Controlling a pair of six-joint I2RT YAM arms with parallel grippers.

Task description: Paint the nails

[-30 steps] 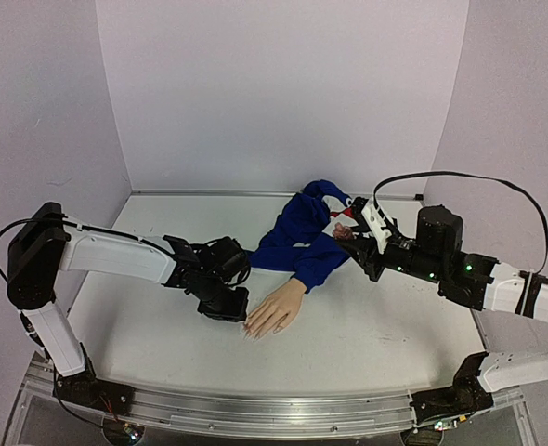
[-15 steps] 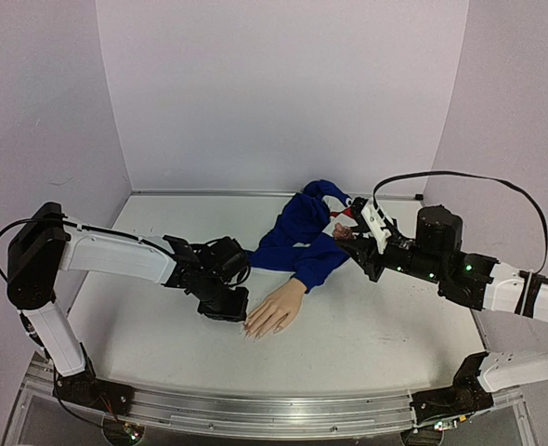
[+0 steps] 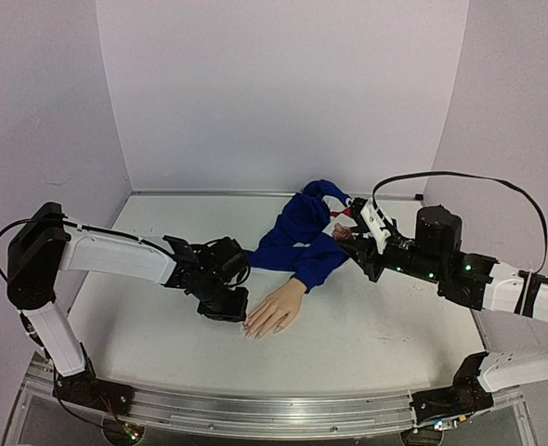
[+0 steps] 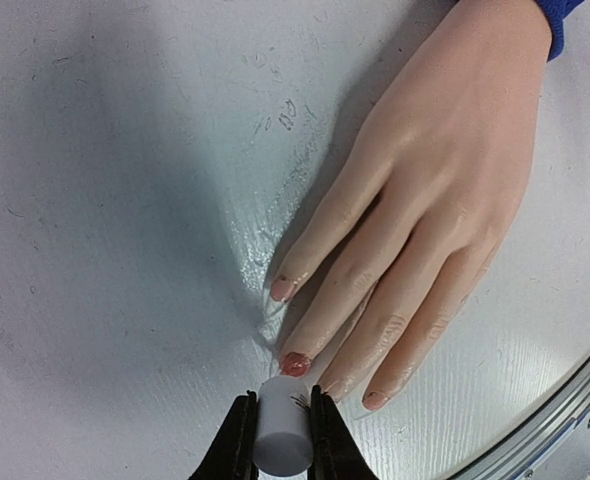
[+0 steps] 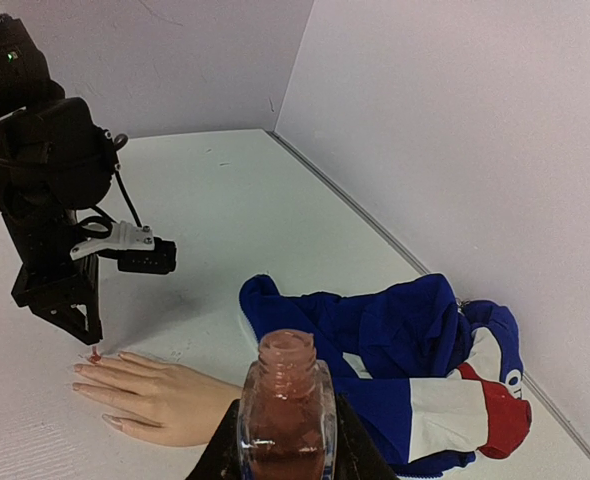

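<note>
The beige mannequin hand [image 3: 276, 308] lies palm down on the table, its blue sleeve [image 3: 304, 240] running back to the right. In the left wrist view its nails show: one nail [image 4: 296, 364] is painted red, and the nail [image 4: 282, 289] beside it is pale pink. My left gripper [image 4: 280, 425] is shut on the white brush cap [image 4: 281, 438], right at the red nail's tip. It also shows in the top view [image 3: 228, 308]. My right gripper [image 5: 283, 450] is shut on the open pink polish bottle [image 5: 285, 405], held above the sleeve [image 5: 405, 345].
The blue, white and red garment [image 5: 475, 400] is bunched behind the hand toward the back wall. The table's front rail [image 4: 565, 400] runs close to the fingertips. Side walls close in the table left and right.
</note>
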